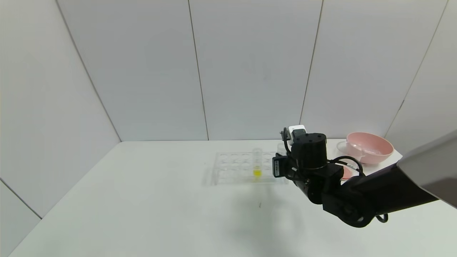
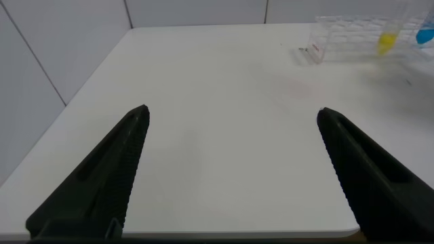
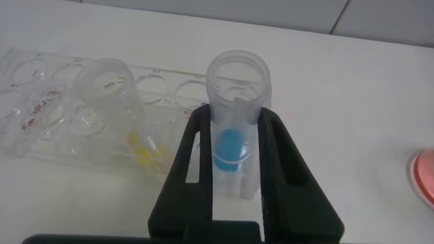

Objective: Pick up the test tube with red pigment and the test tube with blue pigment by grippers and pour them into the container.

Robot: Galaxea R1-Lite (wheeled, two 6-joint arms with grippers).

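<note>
The right pincer (image 3: 234,156) is clenched on the test tube with blue pigment (image 3: 234,129), which stands upright at the clear rack's (image 1: 232,169) end toward the table's (image 1: 142,214) right edge. The grasp step looks done; next comes a straight lift clear. The left pincer (image 2: 230,169) hangs released over the table's left side.

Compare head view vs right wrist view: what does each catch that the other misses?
Head only: the pink bowl behind the right arm, and the whole white table. The arm hides the tube it grips.

Right wrist only: the right gripper shut on the test tube with blue pigment, fingers on either side of it, the tube at the rack's edge.

Both: the clear tube rack and the yellow tube standing in it.
</note>
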